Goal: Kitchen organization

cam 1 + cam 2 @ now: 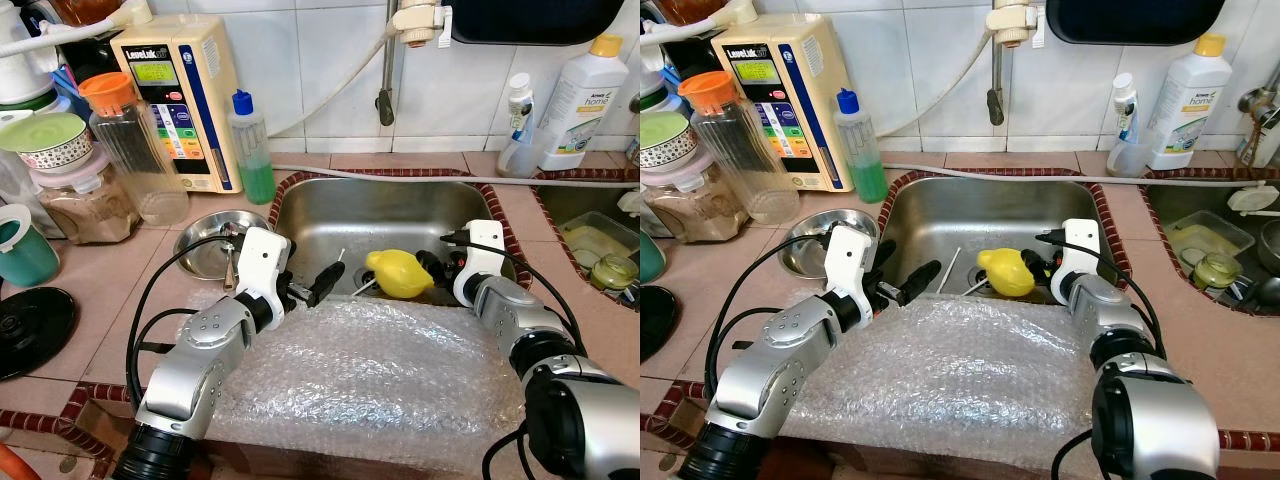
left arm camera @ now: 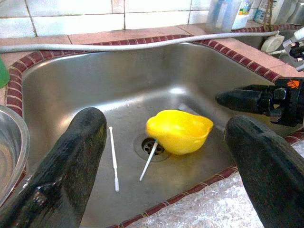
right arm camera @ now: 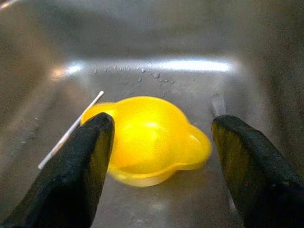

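Both grippers reach into the steel sink toward a yellow bowl.

The right gripper (image 3: 159,156) hangs low in the sink (image 1: 330,215), fingers spread, the yellow bowl (image 1: 399,272) lying just beyond them, untouched. The left gripper (image 2: 166,156) hovers over the sink's near edge, fingers spread, empty. 2 white sticks (image 2: 114,159) lie by the drain (image 2: 148,146). Bubble wrap (image 1: 370,390) covers the desk's front.
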`<state>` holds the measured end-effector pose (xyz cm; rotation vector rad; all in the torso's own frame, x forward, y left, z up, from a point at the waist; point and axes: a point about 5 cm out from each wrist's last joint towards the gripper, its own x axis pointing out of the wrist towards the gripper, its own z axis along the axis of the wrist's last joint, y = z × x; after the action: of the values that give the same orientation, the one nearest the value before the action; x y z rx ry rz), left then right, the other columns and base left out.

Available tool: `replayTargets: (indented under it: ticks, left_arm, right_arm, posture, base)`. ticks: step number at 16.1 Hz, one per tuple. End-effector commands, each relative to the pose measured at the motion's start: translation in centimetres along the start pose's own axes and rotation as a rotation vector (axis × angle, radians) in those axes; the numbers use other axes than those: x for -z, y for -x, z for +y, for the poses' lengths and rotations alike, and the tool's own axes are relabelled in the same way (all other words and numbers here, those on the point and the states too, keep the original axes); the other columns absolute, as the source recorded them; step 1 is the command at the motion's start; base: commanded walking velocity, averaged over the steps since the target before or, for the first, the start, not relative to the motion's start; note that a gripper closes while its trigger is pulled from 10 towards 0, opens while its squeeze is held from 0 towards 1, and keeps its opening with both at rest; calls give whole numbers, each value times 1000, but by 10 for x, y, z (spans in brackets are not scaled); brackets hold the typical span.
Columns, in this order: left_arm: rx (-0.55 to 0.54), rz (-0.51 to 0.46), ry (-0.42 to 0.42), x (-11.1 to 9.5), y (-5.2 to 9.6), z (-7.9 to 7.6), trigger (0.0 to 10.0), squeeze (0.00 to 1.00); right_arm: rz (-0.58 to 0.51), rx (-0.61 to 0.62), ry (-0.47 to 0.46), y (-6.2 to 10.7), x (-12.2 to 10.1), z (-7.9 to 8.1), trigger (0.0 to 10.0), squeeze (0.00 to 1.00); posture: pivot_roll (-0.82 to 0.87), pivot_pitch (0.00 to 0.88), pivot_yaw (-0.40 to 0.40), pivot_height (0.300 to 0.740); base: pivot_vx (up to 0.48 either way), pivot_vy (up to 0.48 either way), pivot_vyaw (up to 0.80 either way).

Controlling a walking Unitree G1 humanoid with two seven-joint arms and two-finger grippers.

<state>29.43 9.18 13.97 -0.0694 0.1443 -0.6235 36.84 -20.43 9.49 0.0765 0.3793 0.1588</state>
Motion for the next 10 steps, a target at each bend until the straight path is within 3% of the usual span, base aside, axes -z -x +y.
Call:
replayTargets:
  ticks: [1,5,8,10]
  left_arm:
    - [-46,-30,-32,-6,0,5,10000,1000]
    - [-175,-99,-19,-13,-1,19,10000,1000]
    - [-259,-116,-37,-17,-2,28,10000,1000]
    - [-290,-143,-35,-19,-3,29,10000,1000]
  right_arm:
    - [-1,11,111,1,4,0,10000,1000]
    - [-227,-54,246,6,-17,15,10000,1000]
    - [-396,-123,262,22,-30,37,10000,1000]
    - [-451,-111,269,33,-35,41,10000,1000]
  posture:
    - [102,0,94,740]
    - [69,0,84,740]
    - [46,0,88,740]
    - [10,0,76,740]
  base:
    - [0,0,0]
    - [0,0,0]
    - [0,0,0]
    - [0,0,0]
